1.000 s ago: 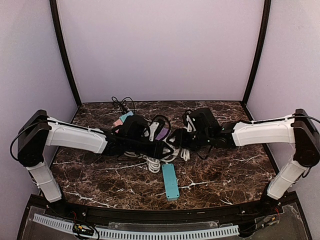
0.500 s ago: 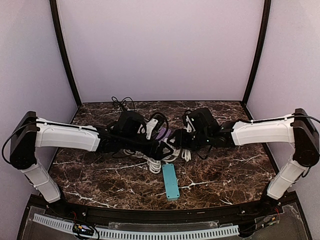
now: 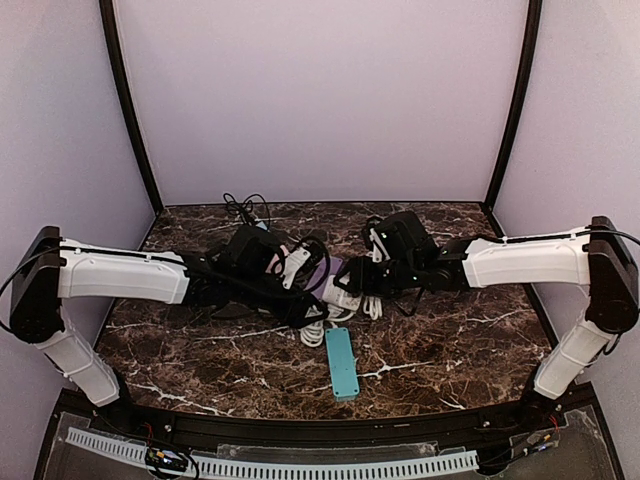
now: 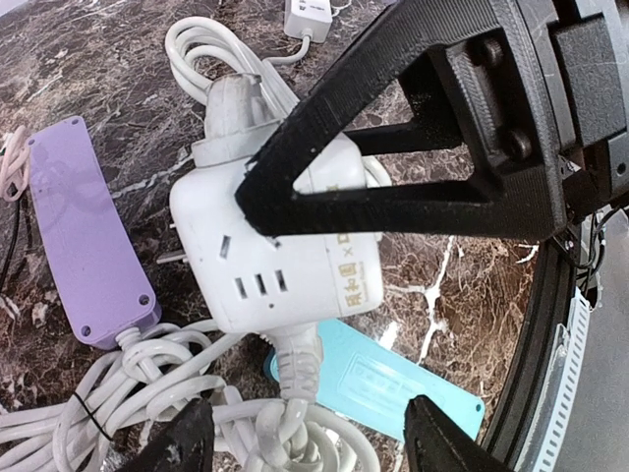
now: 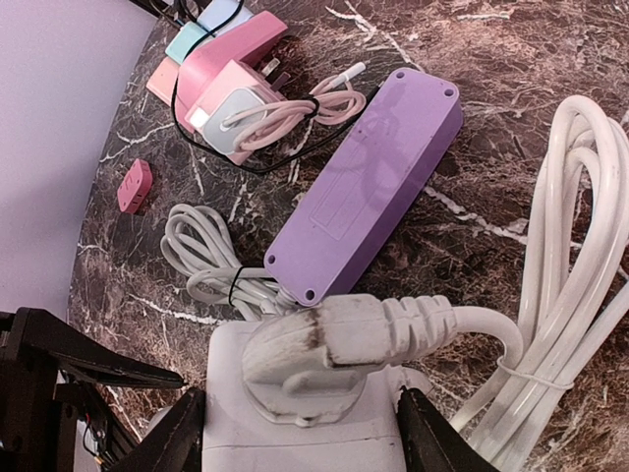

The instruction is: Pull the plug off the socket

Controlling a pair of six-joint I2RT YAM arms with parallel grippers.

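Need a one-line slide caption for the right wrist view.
Right wrist: white moulded plug seated in white cube socket adapter held between the jaws; purple plastic power strip lies behind.

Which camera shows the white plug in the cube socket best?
The right wrist view: the white plug sits large and unobstructed on the cube socket. The left wrist view shows it partly behind a black strut. The top view shows only a small white blob.
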